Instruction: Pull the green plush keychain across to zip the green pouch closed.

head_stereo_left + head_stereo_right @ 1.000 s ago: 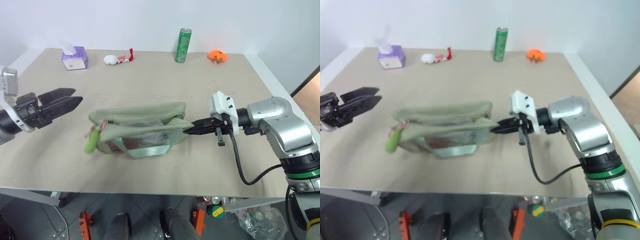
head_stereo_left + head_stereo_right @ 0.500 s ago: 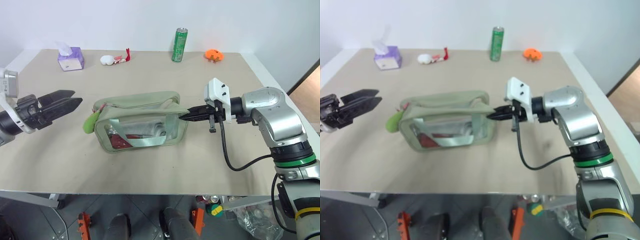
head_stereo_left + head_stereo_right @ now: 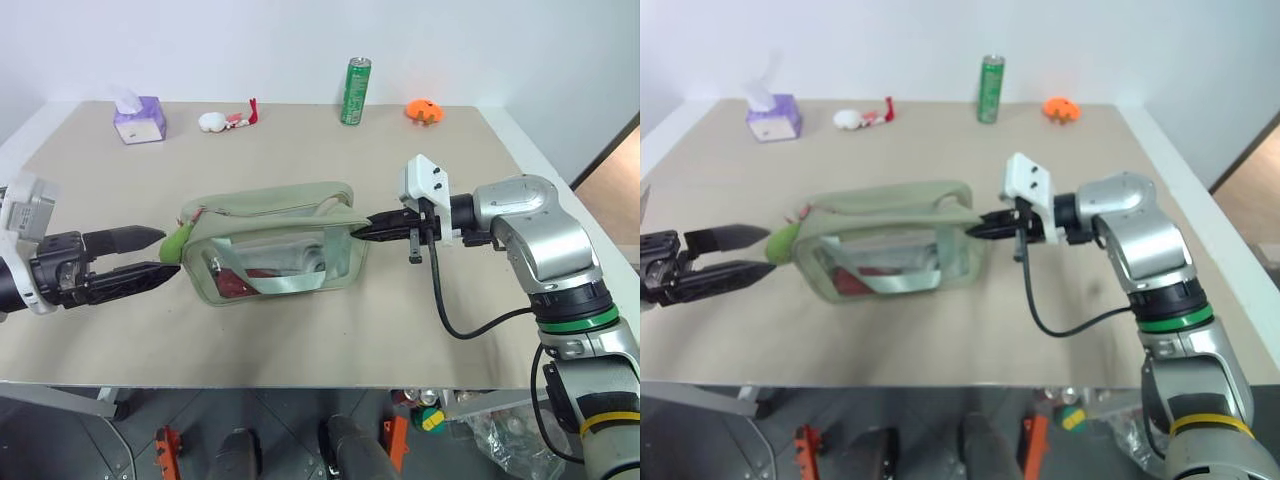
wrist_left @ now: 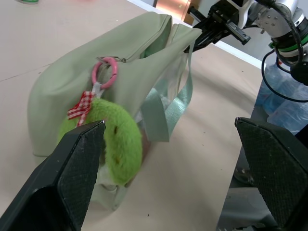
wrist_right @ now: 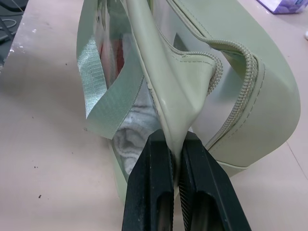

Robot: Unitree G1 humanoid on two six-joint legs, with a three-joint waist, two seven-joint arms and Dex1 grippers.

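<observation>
Since the earlier frames the green pouch (image 3: 272, 243) had swung from sagging on its side to standing upright on the table (image 3: 330, 150), clear window facing forward, and the left gripper (image 3: 143, 255) had closed in on its keychain end. That gripper was spread wide, one finger either side of the green plush keychain (image 4: 117, 139) hanging off the pouch's end, grasping nothing. At the pouch's opposite end the right gripper (image 5: 177, 156) was clamped on the fabric tab.
</observation>
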